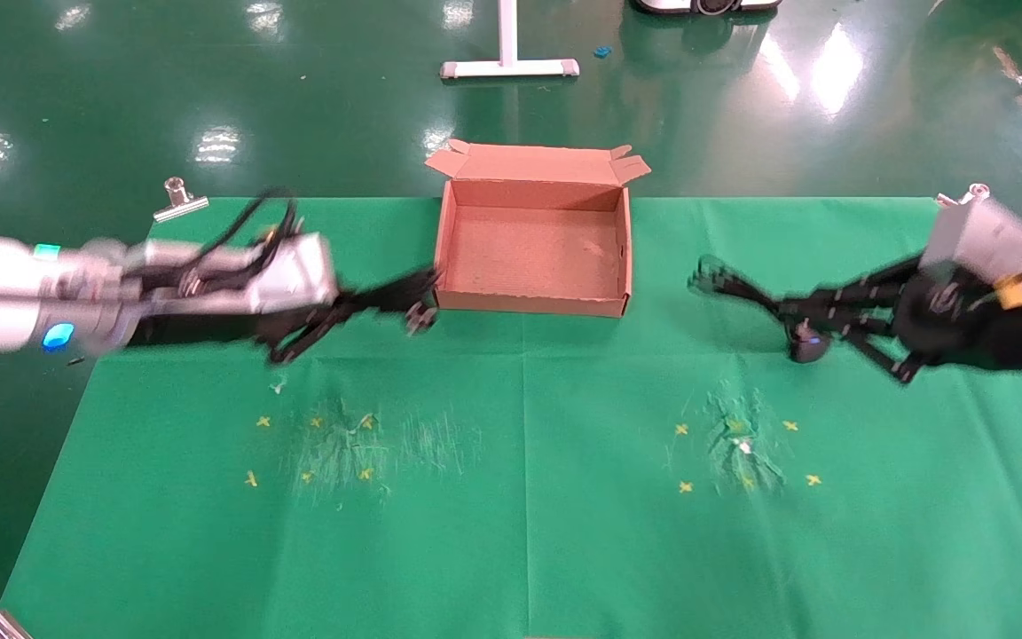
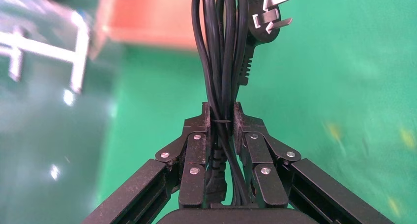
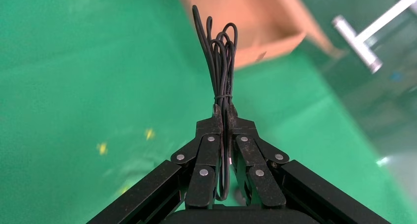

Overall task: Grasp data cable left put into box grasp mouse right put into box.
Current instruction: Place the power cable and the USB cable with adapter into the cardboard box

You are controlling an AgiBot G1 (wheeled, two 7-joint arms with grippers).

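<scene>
The brown cardboard box (image 1: 533, 248) stands open at the back middle of the green cloth. My left gripper (image 1: 344, 306) is just left of the box and above the cloth, shut on the data cable (image 1: 396, 291). In the left wrist view the thick looped bundle (image 2: 219, 47) sticks out past the gripper (image 2: 221, 112), with the pronged plug (image 2: 268, 15) at its end and the box (image 2: 147, 17) beyond. My right gripper (image 1: 786, 312) is right of the box, shut on the thin bundled cord (image 3: 221, 52) of the mouse (image 1: 808, 344), which hangs below it. The mouse is hidden in the right wrist view.
Metal clips sit at the cloth's back left (image 1: 179, 199), back right (image 1: 963, 195) and front left (image 1: 1, 626) corners. Yellow crosses and scuffs mark the cloth at front left (image 1: 338, 444) and front right (image 1: 742, 448). A white stand base (image 1: 509, 67) is on the floor behind.
</scene>
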